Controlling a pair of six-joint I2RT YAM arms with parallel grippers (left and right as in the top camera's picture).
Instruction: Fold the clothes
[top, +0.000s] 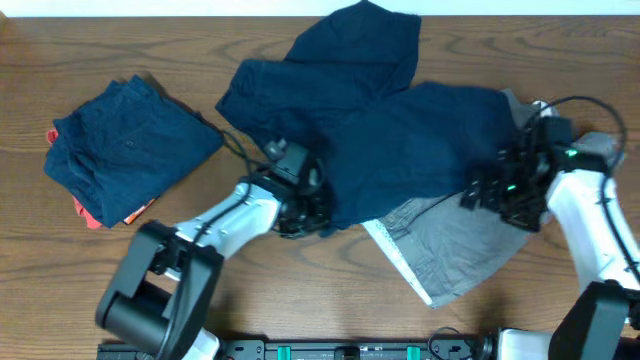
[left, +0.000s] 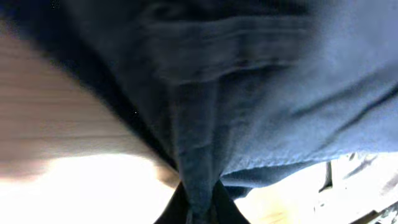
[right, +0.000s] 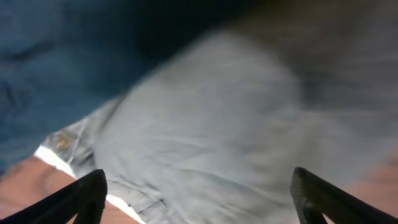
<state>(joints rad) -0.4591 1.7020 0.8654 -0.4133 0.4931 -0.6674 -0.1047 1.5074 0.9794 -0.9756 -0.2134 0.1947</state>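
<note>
- Overhead: the navy shorts (top: 400, 130) lie crumpled across the middle of the table (top: 300, 290), running from 12 o'clock towards 3 o'clock.
- Overhead: the grey garment (top: 460, 245) lies at 4 o'clock, its upper part tucked under the navy shorts.
- Overhead: the left gripper (top: 300, 205) sits at the shorts' 7 o'clock edge, touching the fabric. This view does not show how its jaws stand.
- Overhead: the right gripper (top: 500, 190) is at 3 o'clock, over the line where navy cloth meets grey.
- Overhead: a folded navy garment (top: 125, 140) is at 9 o'clock, almost touching the shorts. A red-orange garment (top: 90, 215) peeks out under its 7 o'clock corner.
- Left wrist: the left gripper (left: 198, 208) is pressed together on a fold of the navy shorts (left: 261, 93). The cloth bunches up from the pinch at 6 o'clock. Bare table (left: 56, 124) shows at 9 o'clock.
- Right wrist, blurred: the right gripper (right: 199, 196) is spread wide, with a fingertip (right: 81, 196) at 7 o'clock and the other at 5 o'clock. Nothing is between them.
- Right wrist: the grey garment (right: 211, 137) fills the centre under the gripper, and the navy shorts (right: 56, 62) are at 10 o'clock.
</note>
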